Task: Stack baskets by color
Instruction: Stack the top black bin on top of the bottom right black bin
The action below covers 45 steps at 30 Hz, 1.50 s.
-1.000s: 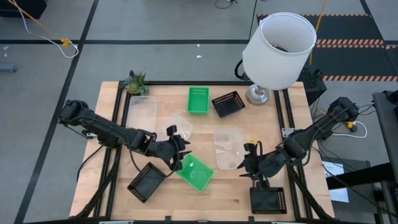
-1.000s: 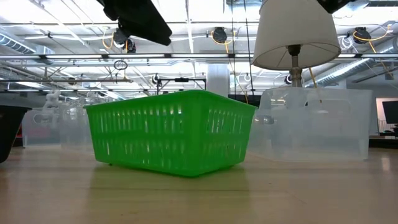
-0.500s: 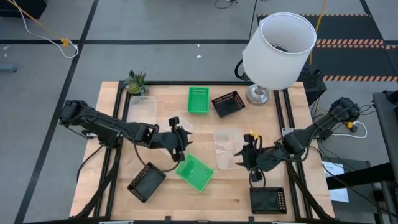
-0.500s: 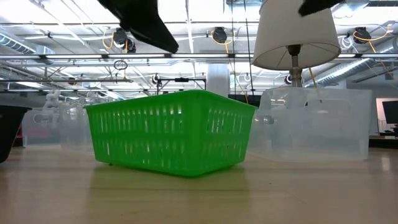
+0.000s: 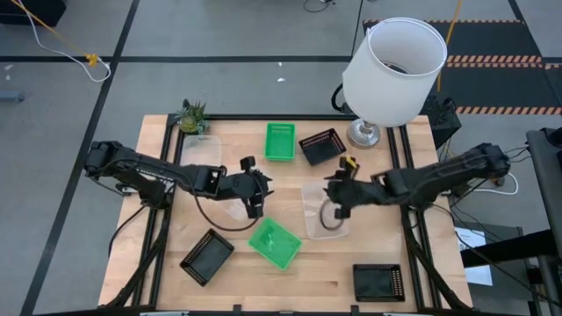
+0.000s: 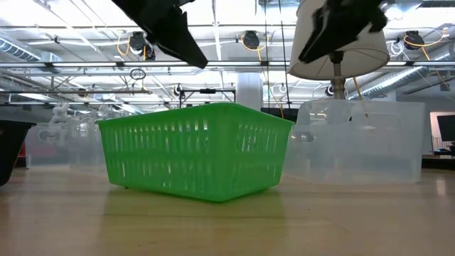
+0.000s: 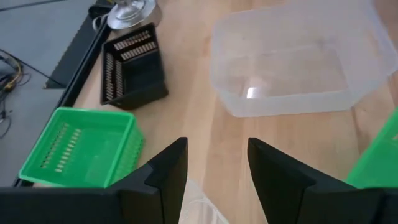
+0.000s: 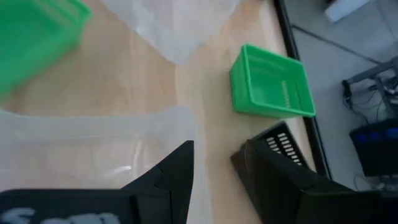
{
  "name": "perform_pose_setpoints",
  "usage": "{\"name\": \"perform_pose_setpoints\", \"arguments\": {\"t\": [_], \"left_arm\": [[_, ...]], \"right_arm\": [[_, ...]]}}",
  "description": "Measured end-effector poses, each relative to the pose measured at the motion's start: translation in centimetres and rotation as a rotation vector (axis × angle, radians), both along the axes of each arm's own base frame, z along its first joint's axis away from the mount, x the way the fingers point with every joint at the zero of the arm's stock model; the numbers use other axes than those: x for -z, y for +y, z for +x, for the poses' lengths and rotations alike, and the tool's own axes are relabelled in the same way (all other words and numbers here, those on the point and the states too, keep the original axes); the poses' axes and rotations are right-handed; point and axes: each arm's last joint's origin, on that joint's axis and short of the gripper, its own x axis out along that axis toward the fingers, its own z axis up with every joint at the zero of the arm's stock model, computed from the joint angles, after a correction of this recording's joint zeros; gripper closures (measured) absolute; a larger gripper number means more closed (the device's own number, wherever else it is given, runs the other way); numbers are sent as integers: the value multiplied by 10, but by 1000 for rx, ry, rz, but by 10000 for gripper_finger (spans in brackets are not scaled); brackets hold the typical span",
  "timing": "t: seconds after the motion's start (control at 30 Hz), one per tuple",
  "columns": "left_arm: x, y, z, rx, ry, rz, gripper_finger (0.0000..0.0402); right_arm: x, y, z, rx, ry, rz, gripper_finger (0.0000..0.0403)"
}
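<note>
Two green baskets are seen, one point(image 5: 275, 243) near the table's front, one point(image 5: 280, 140) at the back beside a black basket point(image 5: 321, 146). The left gripper point(image 5: 255, 195) is held apart over a clear basket point(image 5: 253, 180); the right gripper point(image 5: 337, 195), also apart and empty, is held above another clear basket point(image 5: 323, 211).

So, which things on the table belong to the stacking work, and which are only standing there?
Part of the job:
- green baskets
- black baskets
- clear baskets

Just standing there:
- white lamp
- small potted plant
</note>
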Motion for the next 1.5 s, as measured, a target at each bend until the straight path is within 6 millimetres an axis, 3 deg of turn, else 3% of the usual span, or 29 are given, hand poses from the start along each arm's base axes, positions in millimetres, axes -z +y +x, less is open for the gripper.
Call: {"name": "perform_pose_setpoints", "arguments": {"t": [0.3, 0.53, 0.93, 1.13, 1.5], "left_arm": [[0, -10, -2, 53, 13, 21, 231], [0, -12, -2, 60, 13, 19, 231], [0, -12, -2, 67, 13, 9, 231], [0, -12, -2, 67, 13, 9, 231], [0, -12, -2, 67, 12, 9, 231]], "right_arm": [[24, -70, 30, -83, 126, -29, 264], [47, -110, 31, -92, 251, 52, 264], [75, -142, 28, -50, 375, 118, 247], [80, -149, 28, -29, 383, 120, 242], [91, -162, 23, -5, 429, 176, 312]]}}
